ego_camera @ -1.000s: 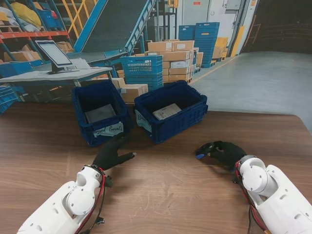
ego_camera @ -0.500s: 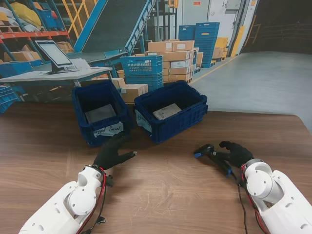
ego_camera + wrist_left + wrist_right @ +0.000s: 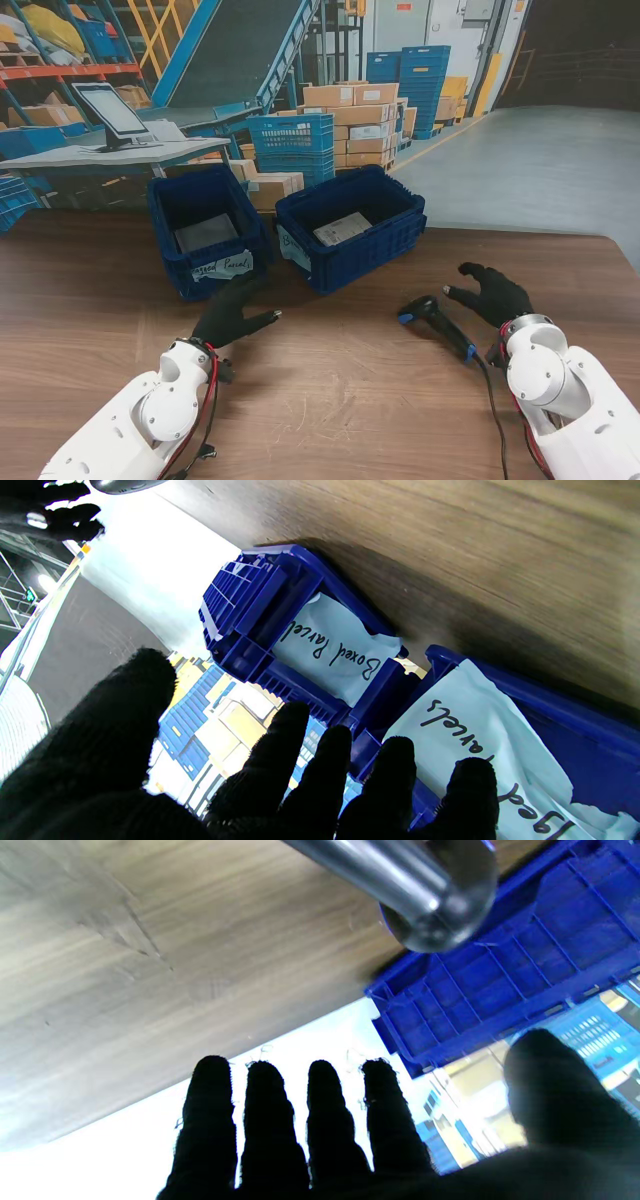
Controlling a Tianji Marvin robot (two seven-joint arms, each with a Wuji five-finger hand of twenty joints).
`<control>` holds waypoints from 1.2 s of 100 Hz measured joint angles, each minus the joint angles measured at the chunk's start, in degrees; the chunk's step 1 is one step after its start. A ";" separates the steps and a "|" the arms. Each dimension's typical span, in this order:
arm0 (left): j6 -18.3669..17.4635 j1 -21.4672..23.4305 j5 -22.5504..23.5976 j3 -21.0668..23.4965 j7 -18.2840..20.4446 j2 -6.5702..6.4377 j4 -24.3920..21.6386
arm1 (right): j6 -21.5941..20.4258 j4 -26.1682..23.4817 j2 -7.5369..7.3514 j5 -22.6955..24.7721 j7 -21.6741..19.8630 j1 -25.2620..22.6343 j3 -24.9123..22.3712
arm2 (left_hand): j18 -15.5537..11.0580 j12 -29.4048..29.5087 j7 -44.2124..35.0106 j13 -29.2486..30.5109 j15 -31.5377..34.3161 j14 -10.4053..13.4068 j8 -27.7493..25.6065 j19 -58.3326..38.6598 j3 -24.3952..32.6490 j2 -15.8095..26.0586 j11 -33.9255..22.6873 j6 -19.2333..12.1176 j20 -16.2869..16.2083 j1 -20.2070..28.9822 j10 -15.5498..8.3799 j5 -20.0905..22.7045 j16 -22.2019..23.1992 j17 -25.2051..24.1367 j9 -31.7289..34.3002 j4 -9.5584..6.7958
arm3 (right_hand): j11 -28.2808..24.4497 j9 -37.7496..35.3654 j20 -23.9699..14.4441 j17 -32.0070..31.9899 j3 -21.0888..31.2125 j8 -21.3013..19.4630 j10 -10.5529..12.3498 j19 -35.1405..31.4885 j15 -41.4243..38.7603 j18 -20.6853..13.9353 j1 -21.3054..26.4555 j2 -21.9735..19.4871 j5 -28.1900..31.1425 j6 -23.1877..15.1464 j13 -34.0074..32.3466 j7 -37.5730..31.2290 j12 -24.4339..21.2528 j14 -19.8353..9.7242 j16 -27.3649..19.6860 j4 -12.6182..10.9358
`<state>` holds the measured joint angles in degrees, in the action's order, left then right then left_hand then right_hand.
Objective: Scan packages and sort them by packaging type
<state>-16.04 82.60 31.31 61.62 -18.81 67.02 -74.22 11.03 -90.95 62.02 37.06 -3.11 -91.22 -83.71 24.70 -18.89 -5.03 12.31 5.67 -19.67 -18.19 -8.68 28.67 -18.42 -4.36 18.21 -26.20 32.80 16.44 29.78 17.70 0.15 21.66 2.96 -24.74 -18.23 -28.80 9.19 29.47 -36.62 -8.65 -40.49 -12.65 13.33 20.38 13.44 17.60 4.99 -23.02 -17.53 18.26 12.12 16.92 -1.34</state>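
On the brown table [image 3: 330, 400] at the warehouse sorting station, two blue crates sit at my 12 o'clock: the right crate [image 3: 350, 225] holds a flat white-labelled parcel [image 3: 342, 228], the left crate [image 3: 205, 230] a grey one [image 3: 205, 233]. No package lies on the bare table that I can see. My left hand [image 3: 228, 315] hovers at 11 o'clock, fingers spread and holding nothing, just short of the left crate. My right hand [image 3: 492, 295] hovers at 2 o'clock, fingers apart and empty, just beside the barcode scanner [image 3: 437, 322], which lies on the wood with its cable [image 3: 490, 400] trailing toward me. To do this step well, I judge I should keep the fingers clear of the scanner and its cable. The left wrist view reads "Boxed Parcels" on the right crate's paper label [image 3: 332, 652]; the left crate's label [image 3: 480, 740] shows only "...ged Parcels".
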 measured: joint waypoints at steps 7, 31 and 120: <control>0.26 0.11 0.16 0.06 0.36 -0.05 -0.24 | -0.30 -1.18 0.28 -0.19 2.18 -0.75 -0.04 | 0.00 0.00 0.00 0.00 0.00 0.00 -0.01 0.00 0.00 0.68 0.01 -0.11 -0.01 0.03 -0.04 0.00 0.00 0.00 0.65 0.00 | 0.01 -0.80 0.95 0.66 0.00 0.00 -0.01 0.87 0.00 -1.12 0.00 0.00 0.07 -0.23 -0.17 0.00 0.00 0.01 0.00 0.00; 0.49 0.58 -0.52 0.28 1.70 -0.20 -1.01 | -5.49 -3.55 1.43 -3.79 7.25 -3.09 0.48 | -0.01 0.00 0.00 0.00 0.00 0.00 -0.01 0.00 -2.35 1.25 0.01 -0.16 -0.01 0.03 -0.04 0.00 -0.35 0.02 0.65 -0.65 | 0.02 -2.04 2.48 1.07 0.00 0.04 -0.48 1.95 0.01 -1.27 0.00 -0.07 1.15 -1.54 -0.20 0.00 -0.06 -0.25 -0.02 0.00; 1.13 0.46 -1.43 -1.02 2.67 -0.32 -1.09 | -23.80 -4.95 2.86 -9.30 14.76 -6.54 10.26 | -0.04 1.38 0.00 0.00 0.00 0.01 0.04 0.03 -5.30 2.98 0.07 -2.16 -0.01 1.29 -1.90 0.00 -1.19 0.04 0.65 -0.65 | 6.07 -4.85 8.00 -0.25 -0.19 2.32 -0.50 5.46 2.47 -2.02 -2.36 -2.37 1.88 -3.74 -0.19 0.00 -2.12 -1.78 -1.39 0.00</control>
<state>-14.92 83.07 29.88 60.60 -16.14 66.70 -75.31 -12.77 -95.90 64.88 27.76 11.65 -97.76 -73.45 24.66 -17.51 -5.03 12.31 5.67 -19.65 -18.14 -8.65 23.37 -15.44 -4.29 16.05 -26.21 34.09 14.54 29.78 16.51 0.20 22.31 2.31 -18.67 -23.08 -20.79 8.94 29.28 -34.30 -9.14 -35.03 -10.18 11.31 18.03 11.07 19.48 1.25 -23.22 -17.53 16.14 10.34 15.53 -1.34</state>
